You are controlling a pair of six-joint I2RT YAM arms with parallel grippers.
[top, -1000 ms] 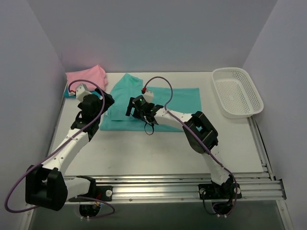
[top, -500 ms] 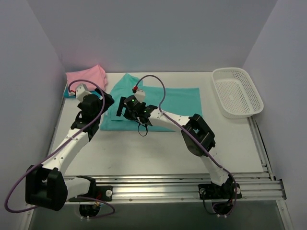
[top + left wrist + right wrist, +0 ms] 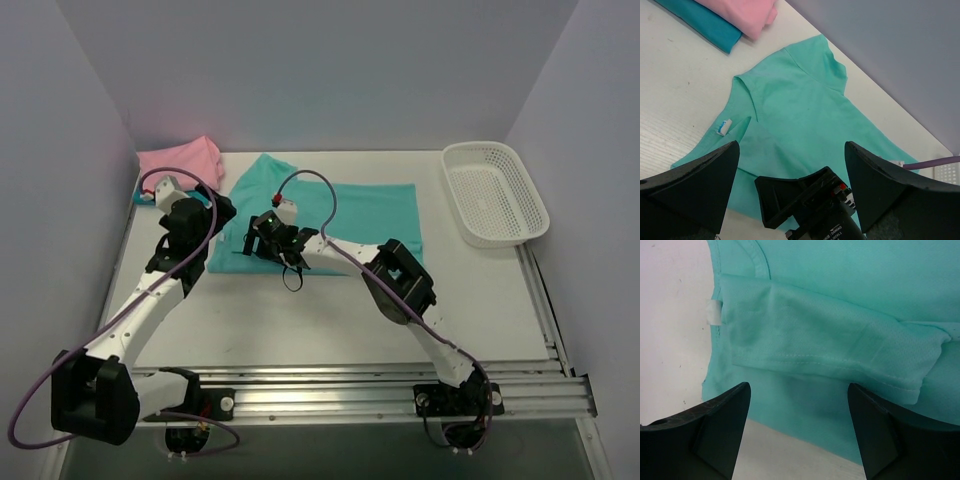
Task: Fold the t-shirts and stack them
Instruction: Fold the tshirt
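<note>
Right tool [image 3: 797, 390]: your fingers spread, empty, low over a folded-in sleeve [image 3: 830, 340].
Left tool [image 3: 790, 150]: spread, empty, hovering nearby.
Counter [image 3: 330, 320]: white, hard, flat.
Teal-green t-shirt [image 3: 370, 215]: mid-counter, smooth knit, partly folded; you must finish and stack it, I judge.
Pink t-shirt [image 3: 180, 158]: folded, back-left corner, atop teal-blue t-shirt [image 3: 705, 25].
Neck label [image 3: 714, 311]: small white tab.

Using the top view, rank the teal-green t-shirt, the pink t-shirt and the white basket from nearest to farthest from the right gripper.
Measured from the right gripper:
1. The teal-green t-shirt, spread mid-table, lies directly beneath the gripper.
2. The pink t-shirt sits folded in the far-left corner.
3. The white basket is at the far right, clearly the farthest.
</note>
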